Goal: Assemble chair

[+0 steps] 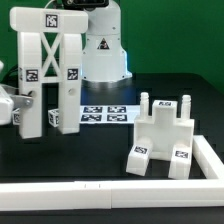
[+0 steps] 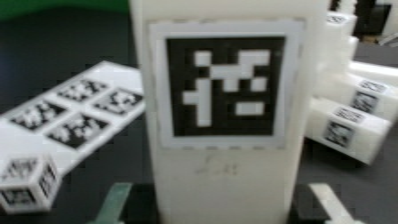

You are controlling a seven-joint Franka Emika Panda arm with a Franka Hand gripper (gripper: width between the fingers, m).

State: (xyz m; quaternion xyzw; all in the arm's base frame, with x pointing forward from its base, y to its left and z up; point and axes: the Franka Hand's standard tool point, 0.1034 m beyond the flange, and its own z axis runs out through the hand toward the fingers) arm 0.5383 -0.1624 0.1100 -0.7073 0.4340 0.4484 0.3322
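The tall white tagged chair structure [image 1: 50, 65] stands upright at the exterior view's left. A second white tagged chair piece [image 1: 164, 135] lies on the black table at the right. My gripper [image 1: 16, 106] is at the left edge, level with the structure's lower part. In the wrist view a white post with a large tag [image 2: 221, 85] fills the middle. My gripper [image 2: 222, 207] is closed on the post, one finger on each side of it.
The marker board [image 1: 105, 114] lies between the two pieces, in front of the robot base [image 1: 105, 50], and shows in the wrist view [image 2: 80, 105]. A small tagged cube [image 2: 22, 182] sits near it. A white rail [image 1: 110, 192] borders the table's front and right.
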